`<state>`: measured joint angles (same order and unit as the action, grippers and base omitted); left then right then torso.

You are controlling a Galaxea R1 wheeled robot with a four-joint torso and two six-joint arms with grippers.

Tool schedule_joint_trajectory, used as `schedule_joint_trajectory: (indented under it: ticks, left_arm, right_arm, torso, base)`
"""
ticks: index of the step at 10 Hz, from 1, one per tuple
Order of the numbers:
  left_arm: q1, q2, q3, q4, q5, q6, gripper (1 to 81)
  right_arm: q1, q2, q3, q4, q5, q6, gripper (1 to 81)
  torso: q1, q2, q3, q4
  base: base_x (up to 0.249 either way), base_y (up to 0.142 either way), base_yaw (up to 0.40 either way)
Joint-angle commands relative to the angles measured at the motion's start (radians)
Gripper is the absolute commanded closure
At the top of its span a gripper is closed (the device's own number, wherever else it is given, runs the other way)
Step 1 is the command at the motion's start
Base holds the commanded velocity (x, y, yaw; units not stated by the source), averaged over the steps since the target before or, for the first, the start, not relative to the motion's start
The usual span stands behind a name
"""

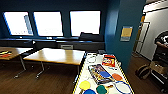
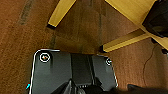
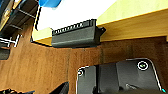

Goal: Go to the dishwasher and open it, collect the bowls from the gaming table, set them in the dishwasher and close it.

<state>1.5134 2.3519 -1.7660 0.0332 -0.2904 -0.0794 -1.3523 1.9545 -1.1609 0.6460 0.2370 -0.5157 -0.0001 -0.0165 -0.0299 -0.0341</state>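
Head: bowls [image 1: 84,85] on gaming table [image 1: 83,75] | wrists: brown floor [image 2: 22,37] | fingers: cannot tell

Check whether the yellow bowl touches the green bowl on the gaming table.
Apart: the head view shows pale tabletop between the yellow bowl and the green bowl.

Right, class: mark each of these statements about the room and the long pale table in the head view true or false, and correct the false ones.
1. A yellow bowl lies on the gaming table. True.
2. The gaming table stands against the windows. False: it stands by the blue wall, nearer the camera.
3. A wood-topped desk stands beside it. True.
4. The floor is white tile. False: it is dark brown.
5. An orange bowl lies on the table. True.
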Motion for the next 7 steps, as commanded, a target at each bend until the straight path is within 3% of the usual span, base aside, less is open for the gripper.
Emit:
schedule_joint_trajectory:
  ticks: [1,3,4,7]
  left_arm:
    - [-0.048,-0.023,0.011,0.004,0.037,0.000,1.0]
    - [-0.048,-0.009,0.010,0.008,0.037,0.001,1.0]
    - [-0.048,0.000,0.008,0.011,0.039,0.001,1.0]
    - [-0.048,0.021,-0.012,0.011,0.042,0.001,1.0]
  right_arm:
    - [0.198,-0.165,0.152,0.121,-0.025,-0.003,1.0]
    - [0.278,-0.208,0.149,0.191,-0.051,-0.004,1.0]
    - [0.320,-0.231,0.138,0.219,-0.097,-0.004,1.0]
    - [0.409,-0.225,0.083,0.267,-0.174,-0.003,1.0]
  torso:
    - [0.000,0.000,0.000,0.000]
    - [0.000,0.000,0.000,0.000]
    - [0.000,0.000,0.000,0.000]
    - [0.000,0.000,0.000,0.000]
  base:
    - [0.000,0.000,0.000]
    - [0.000,0.000,0.000]
    - [0.000,0.000,0.000]
    - [0.000,0.000,0.000]
